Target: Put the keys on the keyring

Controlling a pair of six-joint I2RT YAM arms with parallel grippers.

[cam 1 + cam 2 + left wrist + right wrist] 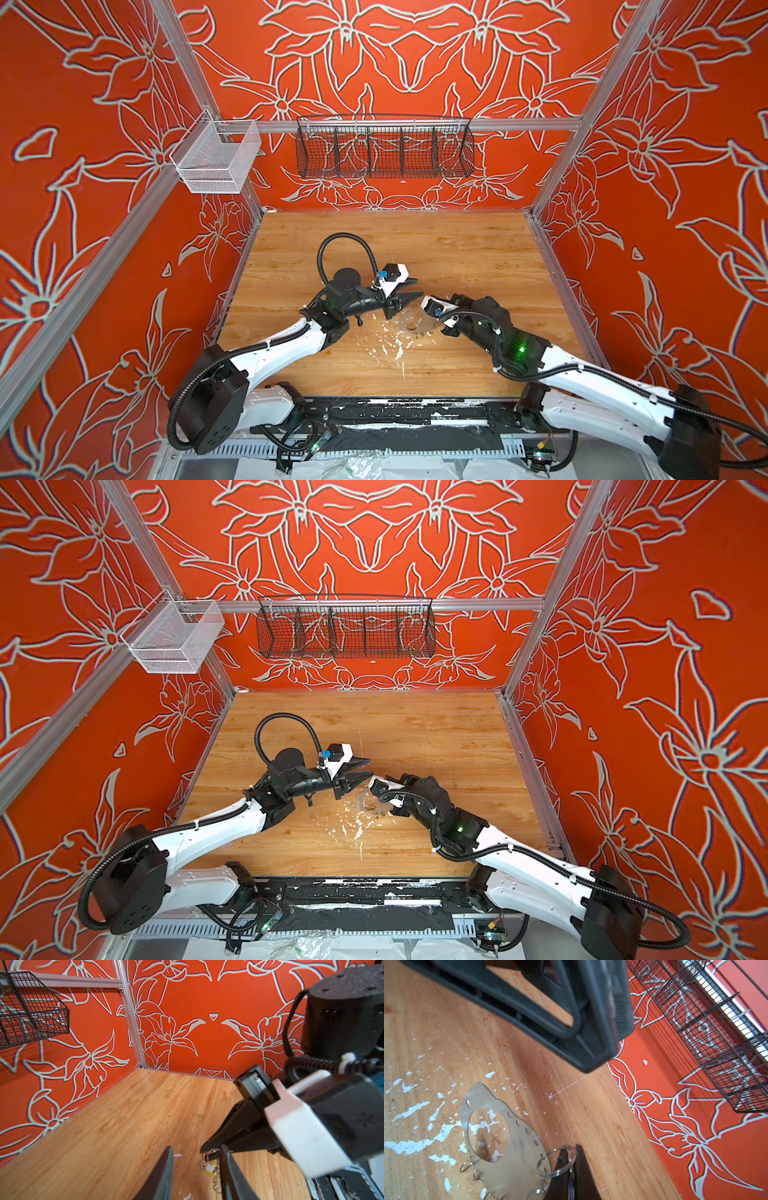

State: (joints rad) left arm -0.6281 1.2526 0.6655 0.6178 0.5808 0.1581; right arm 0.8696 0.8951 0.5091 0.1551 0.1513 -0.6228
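Your left gripper (411, 291) reaches toward the middle, level, jaws parted and empty. Your right gripper (571, 1169) angles down to meet it, jaws pinched on a split ring (556, 1162) at the edge of the keyring (508, 1147), which hangs tilted above the table (457, 249). A small key (202, 1164) dangles there.

Translucent plastic keyring (517, 1159) hangs above chipped wood-grain table (446, 1022).
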